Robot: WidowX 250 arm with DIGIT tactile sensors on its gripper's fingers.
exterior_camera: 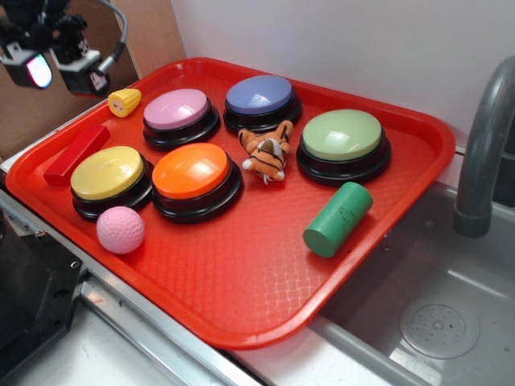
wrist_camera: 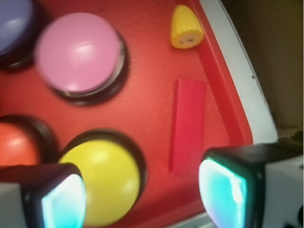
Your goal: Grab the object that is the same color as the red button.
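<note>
Tray (exterior_camera: pixel 378 241), red plastic, textured floor, set beside a steel sink (exterior_camera: pixel 434 322) with a grey faucet (exterior_camera: pixel 483 137) at right. Five dome buttons on black bases inside: pink (exterior_camera: pixel 177 110), purple-blue (exterior_camera: pixel 259 95), green (exterior_camera: pixel 342 134), yellow (exterior_camera: pixel 107 172), orange (exterior_camera: pixel 191 170). Yellow and orange touching or nearly so. Tiger plush (exterior_camera: pixel 268 151) lying between the orange, purple-blue and green domes. Green cylinder (exterior_camera: pixel 337 219) on its side near the tray's right edge, well apart from the rest. Pink dimpled ball (exterior_camera: pixel 121 230) just in front of the yellow dome. Yellow corn-shaped toy (exterior_camera: pixel 125 102) near the tray's far left corner, beside the pink dome.

Red block (exterior_camera: pixel 76 153), long and slim, flat on the tray floor along the left rim, just beside the yellow dome, between the corn toy and the tray's near left corner. Not gripped, nothing touching it. In wrist view, same block (wrist_camera: pixel 188 124) parallel to the rim, corn toy (wrist_camera: pixel 186 27) beyond its far end, yellow dome (wrist_camera: pixel 107 178) alongside.

End effector (exterior_camera: pixel 60 66) hovering above the tray's left side, clear of all objects. Fingers spread apart, nothing between them; pads (wrist_camera: pixel 223 192) glowing cyan at the bottom of the wrist view, block's near end in the gap between them, lower down.
</note>
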